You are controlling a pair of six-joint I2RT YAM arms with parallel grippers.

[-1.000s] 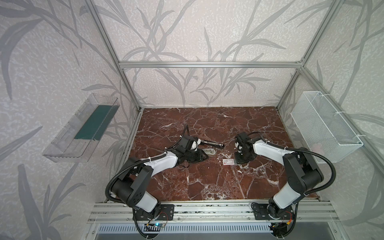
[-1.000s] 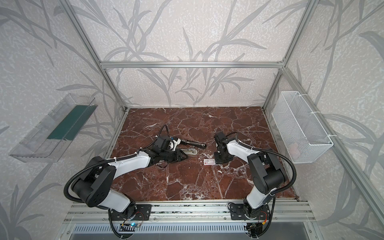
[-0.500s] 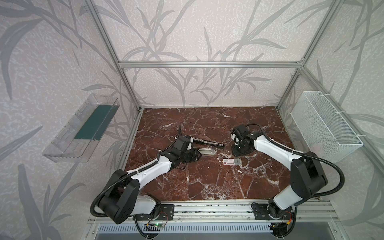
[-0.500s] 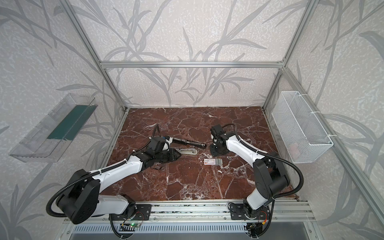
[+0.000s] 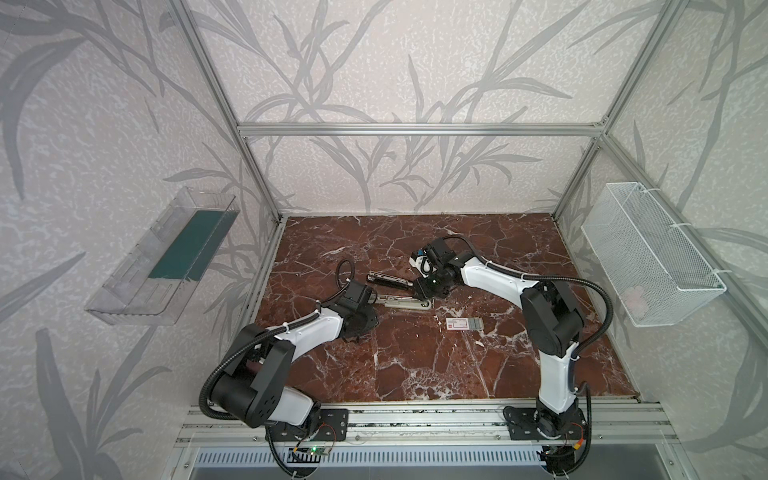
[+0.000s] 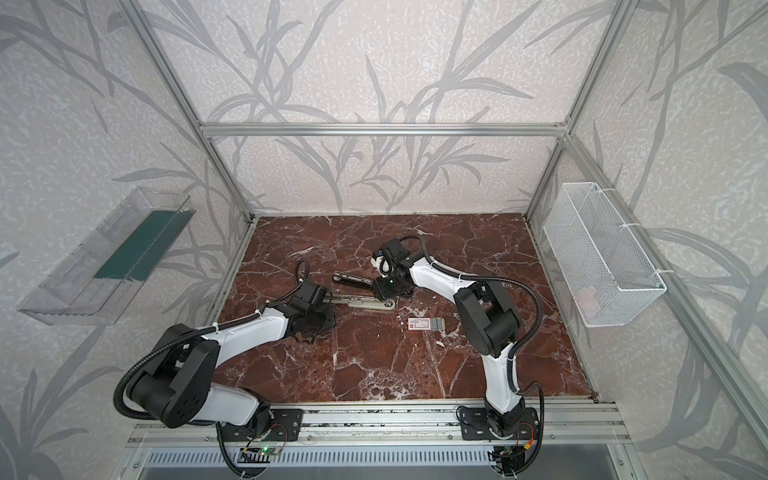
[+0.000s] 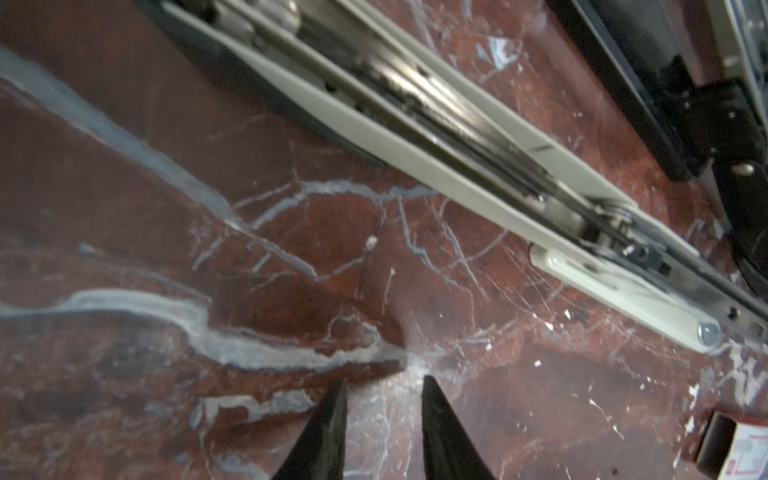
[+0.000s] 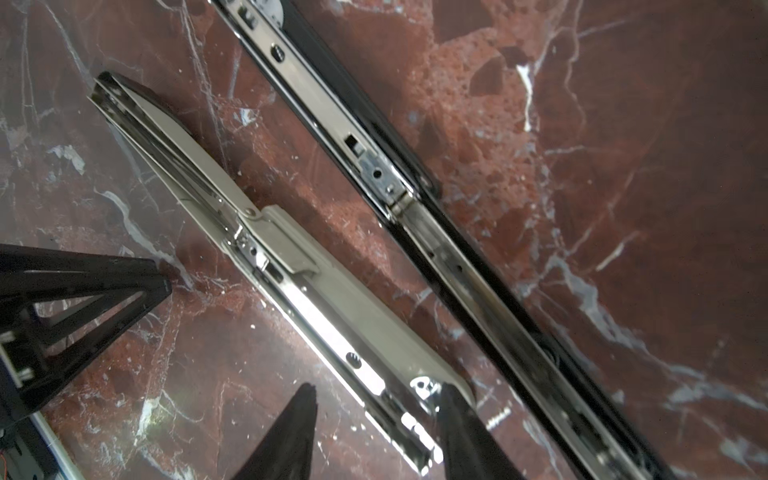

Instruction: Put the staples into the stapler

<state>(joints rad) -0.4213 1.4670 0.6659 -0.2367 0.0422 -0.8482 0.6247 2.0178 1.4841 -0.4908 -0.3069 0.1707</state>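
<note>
The black stapler (image 5: 388, 280) lies opened flat at mid-table, its silver rail (image 8: 365, 153) facing up. The staples show only as a grey patch in the tray of a small white box (image 5: 464, 323) with red print, to the right and nearer the front. My right gripper (image 8: 378, 388) is open, its jaws astride the right end of a beige stapler, just beside the black one. One fingertip (image 8: 451, 399) overlaps that beige end. My left gripper (image 7: 383, 379) is open over bare marble, left of both staplers, with nothing between its fingers.
The beige stapler (image 5: 405, 302) lies open, parallel to the black one and nearer me. A white wire basket (image 5: 648, 253) hangs on the right wall. A clear tray (image 5: 166, 257) hangs on the left wall. Metal frame posts stand at the back corners.
My right gripper has moved left from beside the box to the staplers' right ends, and its jaws have opened. My left gripper has drawn back leftwards from the beige stapler.
</note>
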